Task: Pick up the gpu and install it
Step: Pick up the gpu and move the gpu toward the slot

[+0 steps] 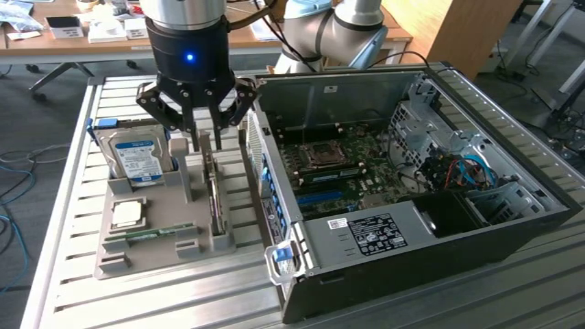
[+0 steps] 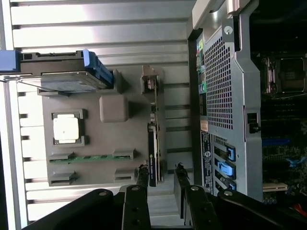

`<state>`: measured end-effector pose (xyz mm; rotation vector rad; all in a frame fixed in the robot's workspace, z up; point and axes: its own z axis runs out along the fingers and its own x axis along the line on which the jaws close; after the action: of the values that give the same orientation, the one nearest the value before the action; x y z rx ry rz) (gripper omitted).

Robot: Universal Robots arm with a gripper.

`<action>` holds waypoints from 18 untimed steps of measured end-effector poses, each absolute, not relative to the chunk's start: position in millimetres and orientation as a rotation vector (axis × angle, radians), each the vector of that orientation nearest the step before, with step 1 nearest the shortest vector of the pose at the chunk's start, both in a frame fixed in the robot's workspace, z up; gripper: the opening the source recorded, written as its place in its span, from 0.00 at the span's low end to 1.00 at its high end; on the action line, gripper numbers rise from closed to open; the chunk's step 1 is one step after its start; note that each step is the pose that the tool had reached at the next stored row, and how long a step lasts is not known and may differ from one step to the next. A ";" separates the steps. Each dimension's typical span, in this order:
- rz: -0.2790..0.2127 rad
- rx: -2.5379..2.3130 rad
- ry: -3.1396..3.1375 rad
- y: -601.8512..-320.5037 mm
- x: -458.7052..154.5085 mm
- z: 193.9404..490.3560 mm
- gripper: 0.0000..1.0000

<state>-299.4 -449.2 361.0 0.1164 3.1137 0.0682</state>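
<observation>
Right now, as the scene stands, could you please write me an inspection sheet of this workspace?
Surface: slatted metal table, carrying a grey holder tray and an open computer case.
Job's things: the gpu stands on edge in the tray, not yet installed.
Clutter: hard drive, processor chip and memory stick, all in the tray.
Grippers: gripper open, its fingers on either side of the gpu, with a gap at one side.
Cables: red and blue wires inside the case; blue cable on the floor at the exterior view's left.
Surroundings: wooden desk with small boxes behind the table.
</observation>
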 end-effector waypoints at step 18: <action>0.068 0.117 3.114 -449.2 -299.4 358.4 0.36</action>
<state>-299.4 -449.2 358.4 0.1166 3.1137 0.0682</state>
